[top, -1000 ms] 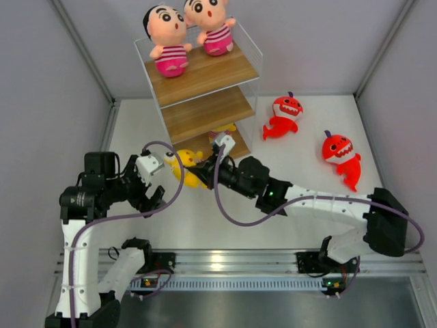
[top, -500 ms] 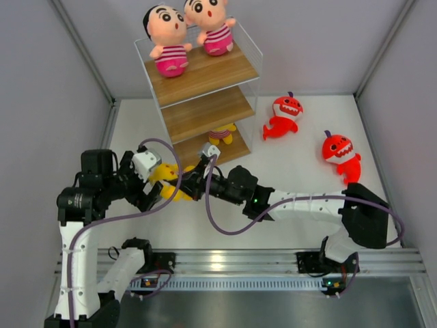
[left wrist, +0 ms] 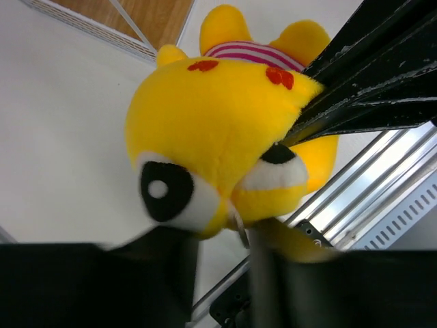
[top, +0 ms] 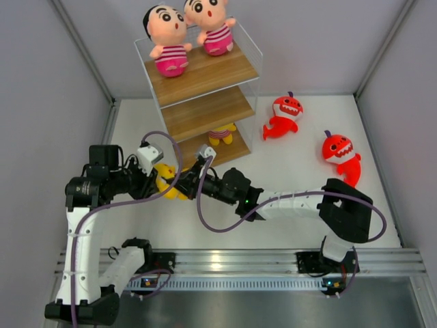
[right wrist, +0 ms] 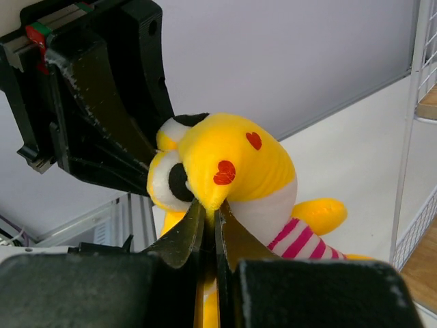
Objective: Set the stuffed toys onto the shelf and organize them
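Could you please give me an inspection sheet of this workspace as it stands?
Surface: white table, carrying the shelf and loose toys.
Job's things: shelf holds two boy dolls on its top board and a yellow doll on its bottom board; two red sharks lie on the table right of it; a second yellow doll sits between the grippers.
Clutter: nothing seen.
Grippers: right gripper shut on a fold of the second yellow doll; left gripper fingers flank its head, grip unclear.
Cables: purple cable loops off each arm.
Surroundings: grey walls; metal rail at the near edge.
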Motion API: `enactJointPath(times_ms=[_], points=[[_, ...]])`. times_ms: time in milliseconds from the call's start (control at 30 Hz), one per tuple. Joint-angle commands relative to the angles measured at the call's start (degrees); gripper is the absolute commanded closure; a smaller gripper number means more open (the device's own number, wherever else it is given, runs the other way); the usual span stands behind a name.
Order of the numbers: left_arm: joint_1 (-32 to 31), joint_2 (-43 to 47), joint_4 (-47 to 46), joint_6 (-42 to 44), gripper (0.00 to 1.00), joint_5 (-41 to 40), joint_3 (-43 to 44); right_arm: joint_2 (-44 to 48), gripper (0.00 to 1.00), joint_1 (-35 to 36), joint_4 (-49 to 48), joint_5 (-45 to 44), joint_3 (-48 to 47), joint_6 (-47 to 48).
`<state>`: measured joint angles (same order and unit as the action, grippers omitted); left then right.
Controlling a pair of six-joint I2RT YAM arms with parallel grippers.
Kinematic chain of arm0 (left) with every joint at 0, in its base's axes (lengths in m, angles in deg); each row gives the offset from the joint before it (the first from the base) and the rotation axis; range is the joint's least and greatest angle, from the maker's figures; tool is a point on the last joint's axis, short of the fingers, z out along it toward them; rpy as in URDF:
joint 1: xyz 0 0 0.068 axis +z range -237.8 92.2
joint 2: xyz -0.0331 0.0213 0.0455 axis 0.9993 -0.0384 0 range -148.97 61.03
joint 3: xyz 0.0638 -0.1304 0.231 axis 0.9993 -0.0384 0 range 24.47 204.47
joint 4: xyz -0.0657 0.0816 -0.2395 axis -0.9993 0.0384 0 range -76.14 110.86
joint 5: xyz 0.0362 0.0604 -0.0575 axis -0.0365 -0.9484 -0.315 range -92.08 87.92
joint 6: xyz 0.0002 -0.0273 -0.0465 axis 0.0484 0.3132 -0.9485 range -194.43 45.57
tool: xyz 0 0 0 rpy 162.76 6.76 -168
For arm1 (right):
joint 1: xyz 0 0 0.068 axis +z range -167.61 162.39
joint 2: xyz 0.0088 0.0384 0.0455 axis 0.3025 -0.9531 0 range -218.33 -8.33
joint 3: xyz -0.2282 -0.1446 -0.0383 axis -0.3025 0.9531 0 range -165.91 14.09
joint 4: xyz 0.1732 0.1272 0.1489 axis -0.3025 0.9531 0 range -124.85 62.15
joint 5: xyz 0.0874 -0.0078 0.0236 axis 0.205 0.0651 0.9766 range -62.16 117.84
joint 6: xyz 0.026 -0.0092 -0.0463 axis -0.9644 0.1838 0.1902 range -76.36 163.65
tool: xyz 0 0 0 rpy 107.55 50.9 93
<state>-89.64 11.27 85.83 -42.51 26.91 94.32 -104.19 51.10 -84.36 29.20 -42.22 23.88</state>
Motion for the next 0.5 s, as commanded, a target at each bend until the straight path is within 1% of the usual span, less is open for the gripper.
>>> enactJointPath(times_ms=[0,33,67,100,133,167,200,233,267,300,333,367,400,433,467], points=[[-0.3,-0.3,-7.5,-1.5,0.82,8.0,0.3,-1.0,1.0,1.6,-8.1,6.2,-0.7,-2.2],[-0.3,-0.3,-7.4,-1.4,0.92,7.6,0.2,-1.1,1.0,1.4,-8.1,6.9,-0.6,-2.2],[-0.3,-0.4,-7.4,-1.2,1.0,7.3,0.0,-1.0,1.0,1.3,-7.9,7.6,-0.2,-2.1],[-0.3,-0.3,-7.5,-1.0,1.0,7.0,-0.4,-0.9,0.99,1.3,-7.5,8.6,-0.1,-1.9],[-0.3,-0.3,-7.4,0.2,1.0,6.7,-0.9,-0.7,0.92,0.8,-7.0,12.9,0.0,-1.3],[-0.3,0.2,-7.4,0.9,1.0,6.7,-1.4,-0.1,0.82,0.4,-4.4,16.3,-0.3,-0.1],[-0.3,0.4,-7.3,1.6,1.0,6.8,-2.5,0.4,0.54,-0.2,-2.5,19.8,-0.5,0.2],[-0.3,0.5,-7.2,3.0,1.0,6.3,-3.2,1.0,0.44,-2.2,0.2,25.8,-0.8,0.2],[-0.3,0.8,-6.8,3.8,1.0,6.2,-3.8,2.4,0.35,-3.5,5.8,28.7,-1.6,-0.2],[-0.3,0.9,-6.2,4.9,1.0,6.3,-4.6,3.3,0.24,-4.9,9.8,31.2,-2.2,-0.3],[-0.3,0.8,-5.7,7.3,1.0,6.7,-5.8,4.0,0.21,-8.0,13.6,35.9,-3.7,0.9],[-0.3,0.7,-4.9,8.4,1.0,7.0,-6.4,5.7,0.19,-9.7,17.8,37.6,-4.8,2.5],[-0.3,0.6,-3.3,9.8,1.0,7.3,-6.6,6.5,0.18,-11.1,28.3,38.8,-5.8,4.9],[-0.3,0.6,-2.4,12.3,1.0,7.7,-7.3,7.3,0.18,-13.2,32.4,39.7,-7.6,7.9],[-0.3,0.4,-1.3,13.8,1.0,8.7,-7.4,9.3,0.18,-13.7,36.7,39.9,-8.2,14.2]])
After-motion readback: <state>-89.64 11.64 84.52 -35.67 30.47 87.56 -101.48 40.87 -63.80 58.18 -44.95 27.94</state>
